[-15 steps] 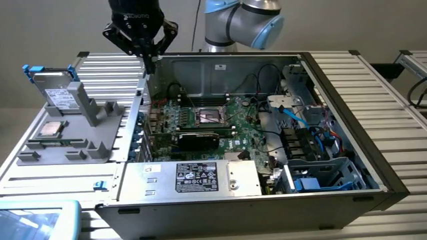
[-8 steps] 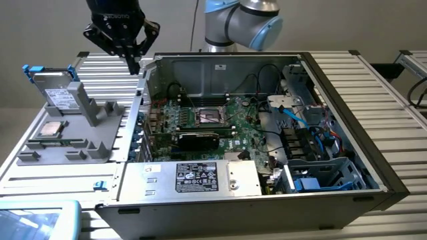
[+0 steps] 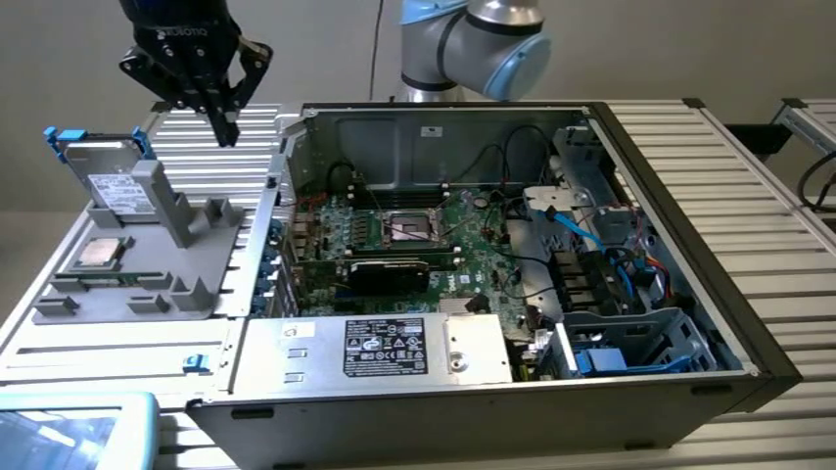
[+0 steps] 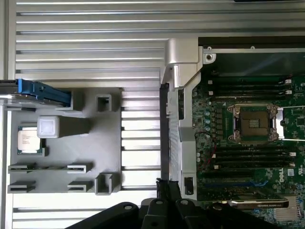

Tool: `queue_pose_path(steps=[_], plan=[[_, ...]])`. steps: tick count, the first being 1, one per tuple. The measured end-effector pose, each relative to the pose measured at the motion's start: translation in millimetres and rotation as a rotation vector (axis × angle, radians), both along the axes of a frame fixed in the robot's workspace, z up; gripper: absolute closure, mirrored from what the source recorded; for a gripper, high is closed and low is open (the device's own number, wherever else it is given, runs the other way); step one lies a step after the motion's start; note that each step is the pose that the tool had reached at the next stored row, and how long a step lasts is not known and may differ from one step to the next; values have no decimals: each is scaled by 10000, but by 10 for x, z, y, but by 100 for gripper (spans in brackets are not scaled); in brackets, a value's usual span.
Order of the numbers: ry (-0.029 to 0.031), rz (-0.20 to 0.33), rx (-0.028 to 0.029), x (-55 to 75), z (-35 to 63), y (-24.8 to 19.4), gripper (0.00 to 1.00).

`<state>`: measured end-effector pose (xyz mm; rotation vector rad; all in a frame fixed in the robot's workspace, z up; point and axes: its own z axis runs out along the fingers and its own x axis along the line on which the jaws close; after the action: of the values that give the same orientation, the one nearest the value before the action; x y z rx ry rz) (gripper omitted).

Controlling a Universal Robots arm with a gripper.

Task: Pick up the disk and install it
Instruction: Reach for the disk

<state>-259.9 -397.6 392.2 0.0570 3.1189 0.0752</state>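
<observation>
Closed empty pincer (image 3: pixel 226 129) above ribbed tabletop (image 4: pixel 95 47), near case edge (image 3: pixel 277 191), disk (image 3: pixel 116 186) apart in grey holder (image 3: pixel 144 284)

A: Setting?

B: A robotics lab bench, not a home or an office.

A: Evidence?

B: An industrial robot arm (image 3: pixel 473 44) rises behind a worktable (image 3: pixel 745 137) of ribbed aluminium slats. On the table lies a desktop computer case (image 3: pixel 457 416) with its side panel off, leaving the motherboard (image 3: pixel 418 230) and cables (image 3: pixel 575 230) exposed.

A: Anything else?

B: A grey moulded holder (image 3: pixel 144 294) sits just beside the case. Its slots keep loose parts in set places: a disk (image 3: pixel 112 181) stands upright and a processor chip (image 3: pixel 101 253) lies flat. A second slatted table (image 3: pixel 812 122) shows at the exterior view's right edge.
</observation>
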Motion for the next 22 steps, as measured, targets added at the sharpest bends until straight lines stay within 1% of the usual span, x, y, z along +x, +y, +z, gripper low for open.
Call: queue_pose_path(steps=[10,13,15,18,21,22], plan=[[1,0,-1,-448,-14,25,89],[2,1,-15,-589,-25,47,89],[2,0,-31,-679,-32,78,89],[1,1,-46,-807,-48,140,89],[30,0,-46,-851,-65,191,89],[34,1,-46,-862,-67,220,89]])
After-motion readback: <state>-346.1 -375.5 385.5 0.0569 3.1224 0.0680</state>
